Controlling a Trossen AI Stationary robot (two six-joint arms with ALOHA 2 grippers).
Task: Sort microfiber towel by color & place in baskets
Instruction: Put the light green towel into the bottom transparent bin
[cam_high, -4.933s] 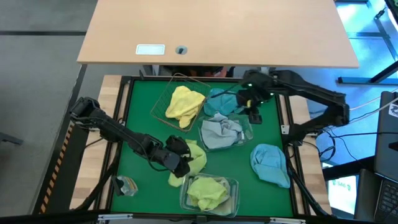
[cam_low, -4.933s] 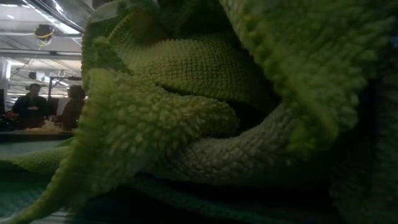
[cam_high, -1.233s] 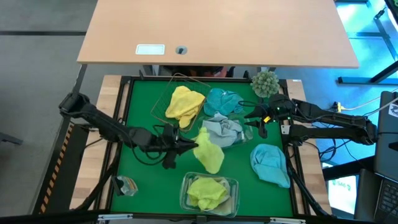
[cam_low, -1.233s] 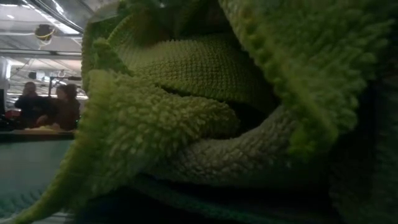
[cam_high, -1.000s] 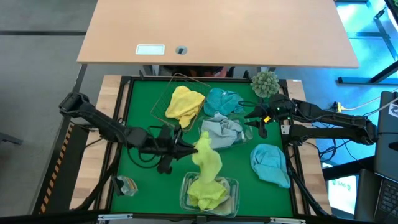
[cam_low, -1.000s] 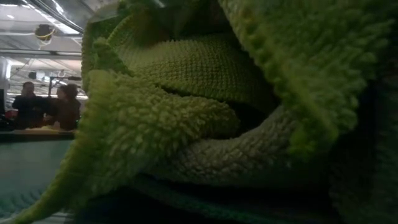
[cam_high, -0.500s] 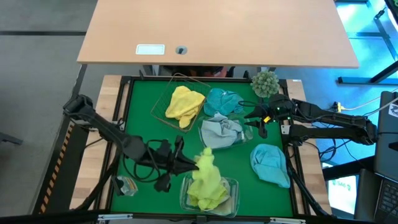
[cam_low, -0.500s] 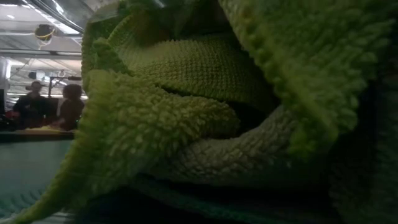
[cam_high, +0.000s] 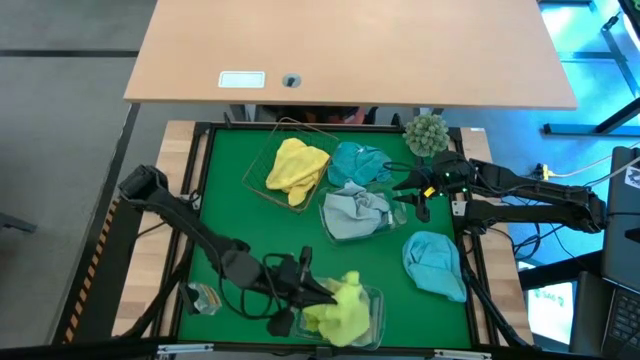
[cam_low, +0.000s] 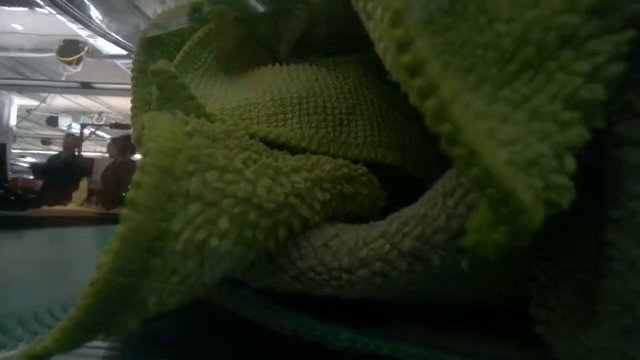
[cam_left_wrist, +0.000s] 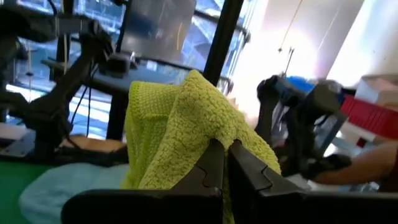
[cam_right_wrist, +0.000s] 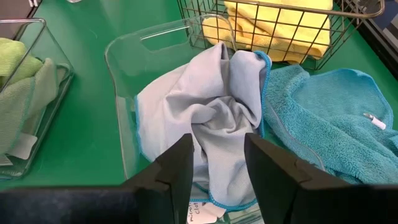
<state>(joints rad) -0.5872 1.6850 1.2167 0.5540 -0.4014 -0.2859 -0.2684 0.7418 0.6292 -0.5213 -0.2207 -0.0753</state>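
Observation:
My left gripper (cam_high: 333, 292) is shut on a lime green towel (cam_high: 349, 296) above the clear tub (cam_high: 374, 300) at the table's near edge, where more lime cloth (cam_high: 330, 320) lies. In the low view that cloth (cam_low: 330, 180) fills the picture. My right gripper (cam_high: 397, 190) stands open at the right rim of the middle clear tub (cam_right_wrist: 118, 56), its fingers apart over the pale blue-grey towel (cam_right_wrist: 205, 118) lying inside. A yellow towel (cam_high: 297, 165) lies in the wire basket (cam_high: 262, 165). A teal towel (cam_high: 357, 162) and a light blue towel (cam_high: 435, 262) lie on the green mat. My left gripper pinches a raised fold of the lime towel (cam_left_wrist: 205, 134) between its two shut fingers (cam_left_wrist: 211, 165). The fingers come from the table's left, roughly level. The cloth bunches up around the fingertips, and its lower part hangs in the air above the lime cloth in the near tub.
A grey-green fuzzy ball plant (cam_high: 426, 132) stands at the far right corner. A small crumpled object (cam_high: 203, 297) lies near the left front corner. Bare green mat (cam_high: 230, 190) lies at the left. People stand in the room behind (cam_low: 90, 165).
My left gripper has carried the lime towel toward the table's near edge and somewhat rightward, and up. The towel hung long below the fingers a second ago; now it is bunched in the air above the cloth in the near tub.

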